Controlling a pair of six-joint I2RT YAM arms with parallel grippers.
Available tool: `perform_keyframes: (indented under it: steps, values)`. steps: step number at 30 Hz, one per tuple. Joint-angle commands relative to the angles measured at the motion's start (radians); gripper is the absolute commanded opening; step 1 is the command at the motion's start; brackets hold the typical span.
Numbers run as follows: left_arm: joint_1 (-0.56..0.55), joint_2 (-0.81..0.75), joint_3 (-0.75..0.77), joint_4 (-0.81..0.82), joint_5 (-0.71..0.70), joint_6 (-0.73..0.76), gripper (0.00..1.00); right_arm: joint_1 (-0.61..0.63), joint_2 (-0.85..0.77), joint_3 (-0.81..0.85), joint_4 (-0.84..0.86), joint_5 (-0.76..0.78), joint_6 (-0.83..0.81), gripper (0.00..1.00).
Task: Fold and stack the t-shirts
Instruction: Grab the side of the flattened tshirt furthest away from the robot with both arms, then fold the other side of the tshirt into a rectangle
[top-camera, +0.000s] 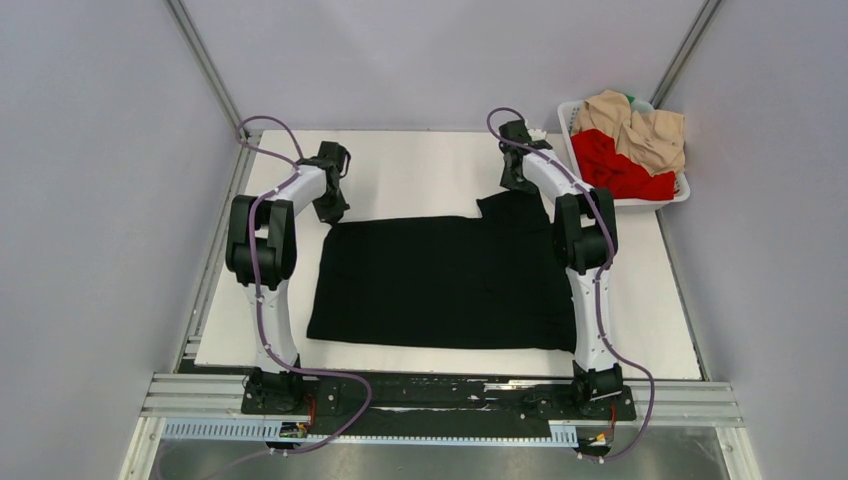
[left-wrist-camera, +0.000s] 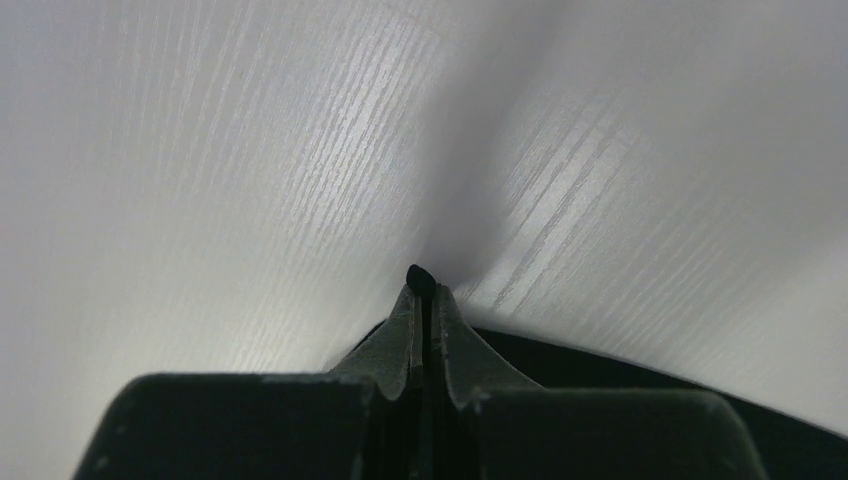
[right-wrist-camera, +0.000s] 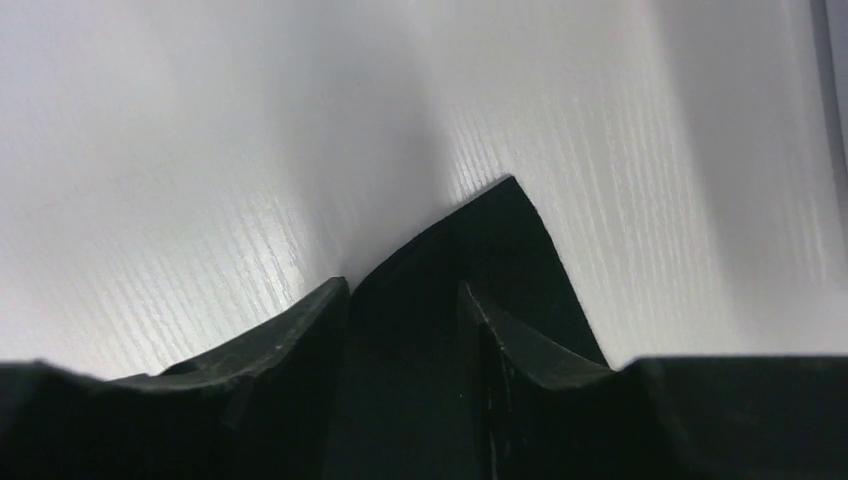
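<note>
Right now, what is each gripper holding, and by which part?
Left gripper pinches the black t-shirt by its far left corner. Right gripper straddles another corner, not yet clamped.

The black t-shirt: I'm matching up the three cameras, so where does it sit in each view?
Top external: the black t-shirt lies spread flat mid-table, between the two arms.
Left wrist: a small black nub of it shows, pinched in the shut left gripper, with more of it at the bottom right.
Right wrist: one pointed corner lies between the parted fingers of the right gripper.
Shared landmark: the white wood-grain table.
</note>
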Motion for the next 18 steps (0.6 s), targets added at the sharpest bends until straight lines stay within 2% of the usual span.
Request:
perform_keyframes:
  steps: [1,4,8,10,14,18]
  values:
    - [-0.004,-0.036,-0.026,-0.063,-0.006,0.012,0.0,-0.002,-0.021,-0.061,-0.054,0.06,0.054,0.42]
    - [-0.004,-0.044,-0.03,-0.066,-0.009,0.012,0.0,-0.004,-0.014,-0.063,-0.044,0.058,0.073,0.31]
    - [-0.004,-0.052,-0.028,-0.068,-0.019,0.012,0.0,-0.006,-0.023,-0.084,0.01,0.034,0.089,0.08]
    - [-0.004,-0.051,-0.019,-0.071,-0.02,0.013,0.0,-0.007,-0.046,-0.1,0.063,0.01,0.084,0.0]
    - [-0.004,-0.041,0.03,-0.095,-0.035,0.015,0.0,-0.007,-0.104,-0.13,0.203,-0.012,0.025,0.0]
    - [-0.004,-0.047,0.077,-0.113,-0.054,0.019,0.0,-0.005,-0.186,-0.167,0.261,0.009,-0.041,0.0]
